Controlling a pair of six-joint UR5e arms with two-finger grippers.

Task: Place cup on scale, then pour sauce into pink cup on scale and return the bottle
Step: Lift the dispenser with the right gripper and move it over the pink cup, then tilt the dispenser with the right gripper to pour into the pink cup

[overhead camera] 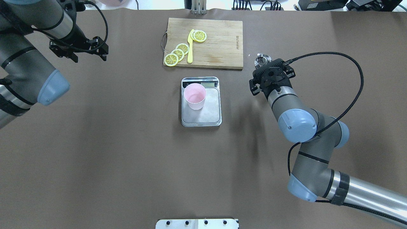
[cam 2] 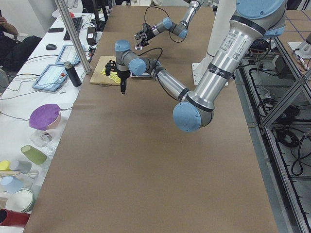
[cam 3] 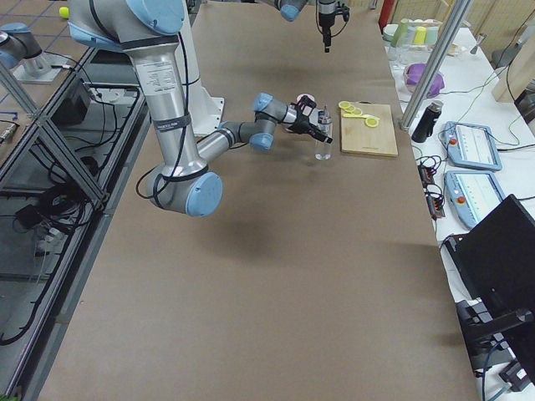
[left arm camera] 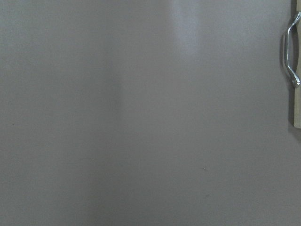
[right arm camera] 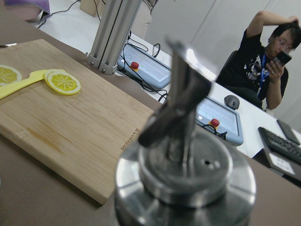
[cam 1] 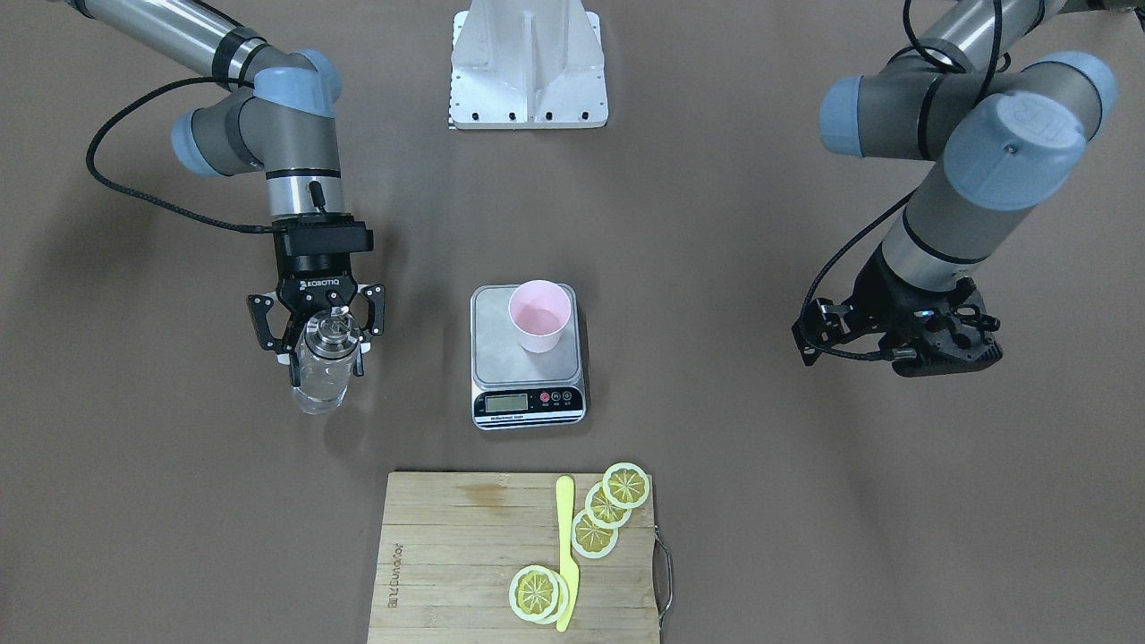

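The pale pink cup [cam 1: 539,315] stands upright on the silver platform of the scale [cam 1: 496,349], towards its far side from this camera. It also shows in the overhead view [overhead camera: 195,96]. The clear glass bottle [cam 1: 320,385] with a metal pourer cap [right arm camera: 183,155] is held upright just above the table to the robot's right of the scale. My right gripper [cam 1: 325,356] has one finger on each side of the bottle's upper body and looks shut on it. My left gripper [cam 1: 899,349] hangs open and empty above bare table, far to the scale's other side.
A wooden cutting board [cam 1: 465,555] with several lemon slices [cam 1: 608,510] and a yellow knife [cam 1: 565,555] lies beyond the scale from the robot. Its metal handle [left arm camera: 291,56] shows in the left wrist view. The white robot base plate [cam 1: 528,72] lies at the robot's edge.
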